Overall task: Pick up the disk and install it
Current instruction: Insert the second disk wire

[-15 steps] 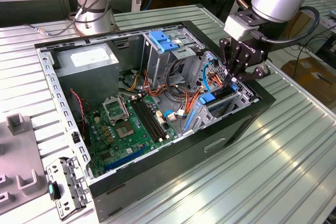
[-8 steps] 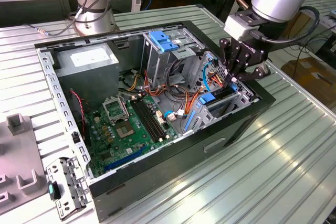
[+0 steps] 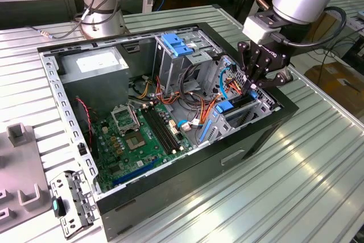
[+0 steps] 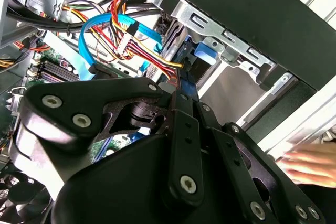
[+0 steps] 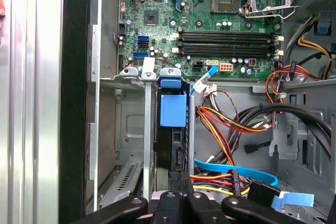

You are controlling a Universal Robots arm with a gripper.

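Observation:
The disk [image 5: 176, 140] stands on edge in the drive bay of the open computer case [image 3: 267, 129], at the exterior view's right. It shows as a dark slab with a blue rail tab [image 5: 173, 109] between silver bay walls. In the exterior view the disk [image 3: 242, 102] sits just under my gripper [image 3: 257, 86]. My gripper [image 5: 181, 179] is directly over the disk's far end, away from the blue tab, its two black fingers pressed together with nothing between them and their tips at or just off the disk's edge. In the second wrist view the fingertips [image 4: 181, 90] meet below the blue tab [image 4: 205, 51].
Bundles of red, orange and blue cables [image 5: 231, 124] lie right beside the bay. The motherboard [image 3: 142, 135] covers the case floor and a grey power-supply box [image 3: 94, 64] sits in the far corner. A blue ribbed latch [image 3: 176, 44] tops the tall cage. A hand [image 4: 310, 163] rests outside the case.

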